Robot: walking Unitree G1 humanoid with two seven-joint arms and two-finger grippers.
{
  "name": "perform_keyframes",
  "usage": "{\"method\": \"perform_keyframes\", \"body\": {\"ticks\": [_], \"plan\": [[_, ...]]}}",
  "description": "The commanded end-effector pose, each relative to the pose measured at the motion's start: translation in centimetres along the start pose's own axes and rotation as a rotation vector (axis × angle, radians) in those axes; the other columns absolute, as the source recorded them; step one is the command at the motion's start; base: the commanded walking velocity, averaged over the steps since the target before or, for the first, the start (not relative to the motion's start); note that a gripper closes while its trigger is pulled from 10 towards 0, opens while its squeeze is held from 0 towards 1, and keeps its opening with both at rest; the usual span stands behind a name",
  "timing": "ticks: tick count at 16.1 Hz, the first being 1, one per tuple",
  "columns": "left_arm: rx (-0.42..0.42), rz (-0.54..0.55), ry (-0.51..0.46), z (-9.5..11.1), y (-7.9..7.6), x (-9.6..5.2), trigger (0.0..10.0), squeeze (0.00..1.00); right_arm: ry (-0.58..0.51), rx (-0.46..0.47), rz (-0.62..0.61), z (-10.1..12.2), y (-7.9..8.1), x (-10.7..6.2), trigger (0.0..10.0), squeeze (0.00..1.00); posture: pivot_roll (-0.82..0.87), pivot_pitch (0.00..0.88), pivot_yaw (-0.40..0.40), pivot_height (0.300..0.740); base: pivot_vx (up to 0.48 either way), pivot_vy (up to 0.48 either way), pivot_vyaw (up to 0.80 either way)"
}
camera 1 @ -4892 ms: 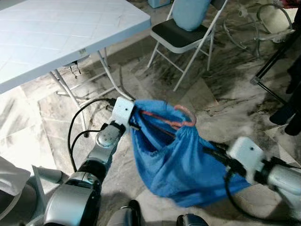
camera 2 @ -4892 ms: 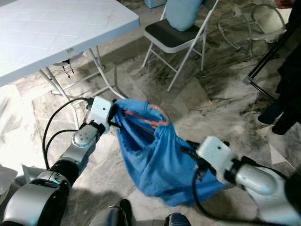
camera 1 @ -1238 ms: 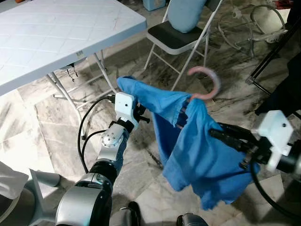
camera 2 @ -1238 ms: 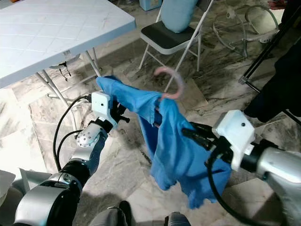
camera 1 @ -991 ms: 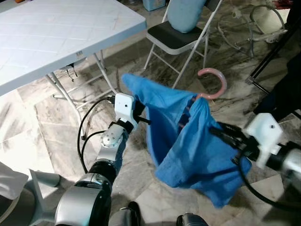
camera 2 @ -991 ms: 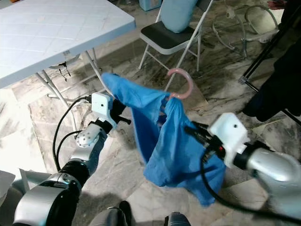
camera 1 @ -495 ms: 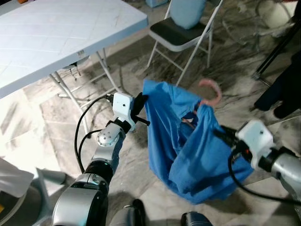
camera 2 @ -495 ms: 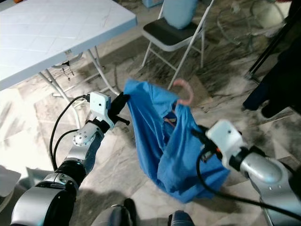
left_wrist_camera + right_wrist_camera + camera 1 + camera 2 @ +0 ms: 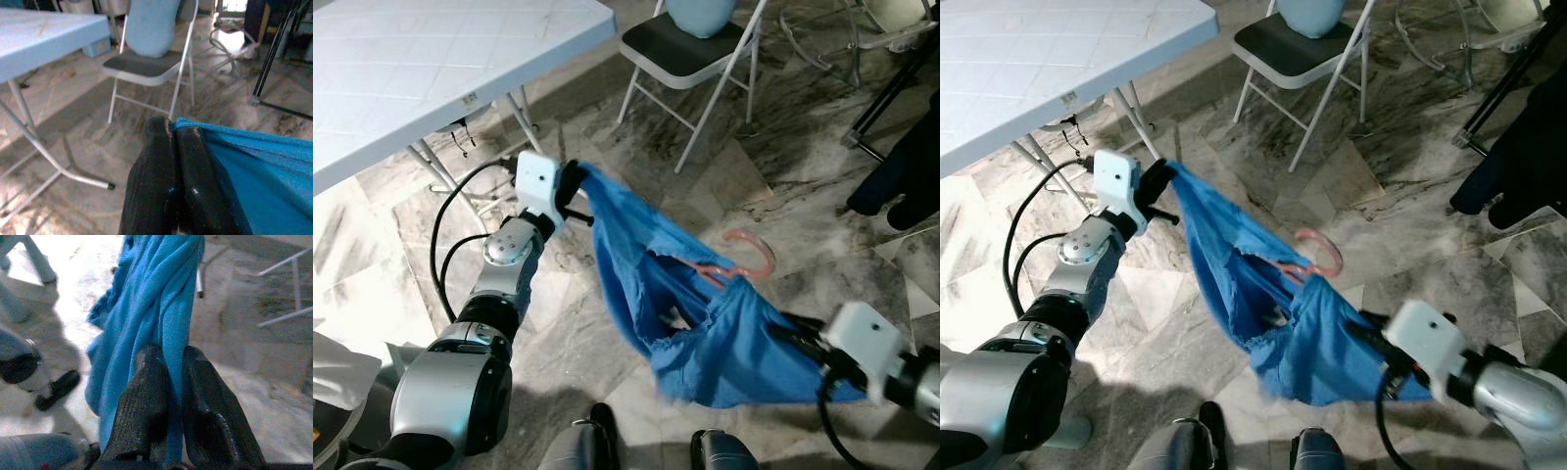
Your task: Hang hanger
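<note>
Left gripper (image 9: 576, 186): upper left of centre in the left eye frame, black fingers (image 9: 161, 176) pressed together on one corner of the cloth; in the left wrist frame, blue fabric seen squeezed between the two fingers.

Right gripper (image 9: 793, 338): lower right of the left eye frame, fingers (image 9: 146, 396) clamped on the far, lower edge of the cloth; in the right wrist frame, a fold of blue running down between the two pads.

Cloth (image 9: 705, 333): bright blue, stretched as a sagging sling from the left gripper at upper left down to the right gripper at lower right, bulk bunched low in the centre above the floor.

Hanger (image 9: 744, 257): pink, hook curling up and out of the cloth's opening, right of centre in the frame; lower part sunk inside the blue folds, hidden. Held aloft within the cloth, not touching the floor so far as can be told.

Table (image 9: 431, 59): white, folding, upper left corner of the frame, metal legs behind the left arm.

Chair (image 9: 690, 59): folding, dark seat, top centre, with a pale blue cushion (image 9: 149, 27) against its back.

Floor (image 9: 783, 196): grey marbled tiles.

Person (image 9: 911, 166): dark trouser leg and shoe at the right edge.

Stand (image 9: 886, 93): black tripod leg, upper right.
</note>
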State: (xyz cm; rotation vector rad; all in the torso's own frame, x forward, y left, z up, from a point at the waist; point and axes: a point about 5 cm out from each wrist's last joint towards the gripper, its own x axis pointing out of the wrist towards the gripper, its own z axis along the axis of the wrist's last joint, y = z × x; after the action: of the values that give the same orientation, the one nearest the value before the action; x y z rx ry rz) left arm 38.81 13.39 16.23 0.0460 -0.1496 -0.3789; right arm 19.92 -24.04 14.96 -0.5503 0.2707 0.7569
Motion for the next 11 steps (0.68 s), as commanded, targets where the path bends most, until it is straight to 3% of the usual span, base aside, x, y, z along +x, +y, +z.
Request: {"method": "perform_keyframes", "body": {"ticks": [1,2,4,7,8,11], "plan": [[0.007,0.09,0.009,0.3,2.2,-0.5,0.0,0.0,0.006,0.016,0.044,0.1,0.1,-1.1,10.0,0.0,-0.29,0.25,0.141,0.74,0.0,0.0,0.0],[0.005,0.085,0.078,-1.1,2.1,-1.0,0.0,0.0,-0.018,0.05,0.039,0.8,-0.6,-2.8,10.0,0.0,-0.29,0.238,0.131,0.74,0.0,0.0,0.0],[0.032,0.057,0.114,-2.0,1.7,-1.5,0.0,0.0,-0.09,0.057,0.059,2.9,-1.4,-4.3,10.0,0.0,-0.3,0.23,0.125,0.74,0.0,0.0,0.0],[-0.022,0.066,0.217,-4.0,1.2,-2.2,0.0,0.0,-0.148,0.023,0.087,5.6,-2.5,-5.8,10.0,0.0,-0.31,0.226,0.115,0.74,0.0,0.0,0.0],[-0.063,0.012,0.309,-5.8,-0.3,-2.7,0.0,0.0,-0.211,-0.007,0.116,8.0,-3.2,-6.9,10.0,0.0,-0.32,0.227,0.112,0.74,0.0,0.0,0.0],[-0.108,-0.113,0.398,-7.7,-3.0,-3.4,0.0,0.0,-0.314,-0.031,0.103,10.7,-4.2,-7.8,10.0,0.0,-0.32,0.228,0.113,0.74,0.0,0.0,0.0]]}}
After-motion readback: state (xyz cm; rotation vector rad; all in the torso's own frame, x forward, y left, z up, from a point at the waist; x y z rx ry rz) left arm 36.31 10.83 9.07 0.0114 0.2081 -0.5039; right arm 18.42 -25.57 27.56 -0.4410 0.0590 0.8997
